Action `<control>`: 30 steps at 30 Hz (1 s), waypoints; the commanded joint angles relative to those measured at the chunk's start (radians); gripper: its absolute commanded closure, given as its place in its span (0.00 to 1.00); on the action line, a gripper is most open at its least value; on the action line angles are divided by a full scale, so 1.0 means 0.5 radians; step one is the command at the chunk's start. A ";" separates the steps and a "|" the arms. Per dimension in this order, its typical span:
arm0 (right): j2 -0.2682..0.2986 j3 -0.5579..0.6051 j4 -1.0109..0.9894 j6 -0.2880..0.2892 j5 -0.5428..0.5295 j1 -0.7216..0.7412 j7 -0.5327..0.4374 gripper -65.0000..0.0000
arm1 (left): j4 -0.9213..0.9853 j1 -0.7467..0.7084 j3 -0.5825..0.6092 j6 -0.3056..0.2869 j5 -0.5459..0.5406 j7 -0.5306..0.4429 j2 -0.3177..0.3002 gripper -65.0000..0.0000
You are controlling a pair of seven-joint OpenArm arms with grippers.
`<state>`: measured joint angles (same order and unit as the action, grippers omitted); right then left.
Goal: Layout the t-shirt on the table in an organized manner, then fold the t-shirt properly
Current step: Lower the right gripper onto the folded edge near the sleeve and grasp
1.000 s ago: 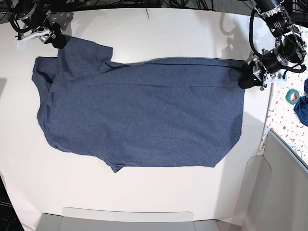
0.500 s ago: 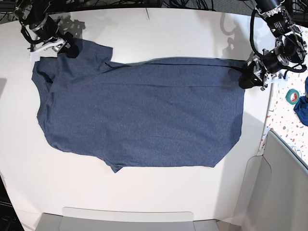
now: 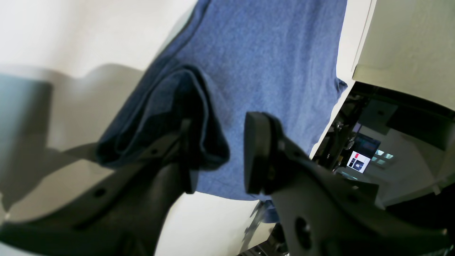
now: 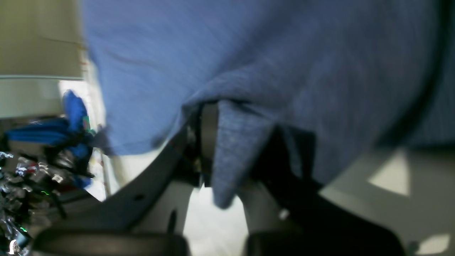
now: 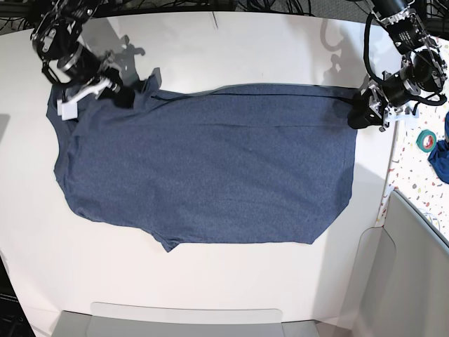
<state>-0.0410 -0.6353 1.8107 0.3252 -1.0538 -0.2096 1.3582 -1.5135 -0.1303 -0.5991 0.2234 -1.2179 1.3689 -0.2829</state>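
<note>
**Evidently the sleeve fold hinges on the right fingers**

Evidently the t-shirt [image 5: 203, 165] is lying spread across the table [image 5: 231, 42], its long axis running sideways in the base view, collar end toward that view's left and hem toward its right. The right gripper [image 5: 123, 97] is sitting over the shirt's upper sleeve, at the far corner of the collar end, and its fingers are clamping a pinch of navy cloth: in the right wrist view a tongue of fabric [image 4: 231, 156] is showing squeezed between them. The sleeve is bunching under that grip and reaching inward over the shirt's body, so this arm is the nearer one for folding it in.

At the far corner of the hem end, the left gripper [image 5: 365, 112] is resting at the shirt's edge. Its fingers are standing apart in the left wrist view, with a rolled hem corner [image 3: 170, 117] draped against one finger [image 3: 185, 156] and the other finger clear of the cloth. The rest of the shirt is stretching away from those fingers toward the collar, lying flat.
</note>
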 commanded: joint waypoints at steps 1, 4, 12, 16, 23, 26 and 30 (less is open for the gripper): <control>0.016 -0.004 0.038 0.008 -0.060 0.068 -0.021 1.00 | -0.031 0.014 -0.012 0.000 -0.058 0.055 -0.034 0.69; 0.001 0.008 0.004 0.008 0.007 0.252 -0.021 1.00 | -0.031 0.014 -0.009 0.000 -0.058 0.055 -0.031 0.69; -0.042 0.253 -0.493 0.008 0.213 0.663 -0.030 1.00 | -0.031 0.014 -0.006 0.000 -0.058 0.055 -0.028 0.69; -0.042 0.244 -0.665 0.008 0.216 0.731 -0.030 1.00 | -0.031 0.014 -0.006 0.000 -0.058 0.055 -0.028 0.69; 0.028 0.241 -0.640 0.008 0.210 0.725 -0.033 0.68 | -0.031 0.010 -0.003 0.000 -0.058 0.055 -0.031 0.69; 0.062 0.204 -0.640 0.008 0.204 0.722 -0.033 0.46 | -0.031 0.010 -0.003 0.000 -0.058 0.055 -0.034 0.69; 0.084 0.149 -0.628 0.011 0.200 0.722 -0.030 0.23 | -0.031 -0.011 0.000 0.000 -0.058 0.055 -0.034 0.69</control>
<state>-0.0040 -0.5610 1.4738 0.3233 -0.9241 0.1326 1.3506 -1.5135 -0.1360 -0.5972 0.2234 -1.2179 1.3682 -0.2810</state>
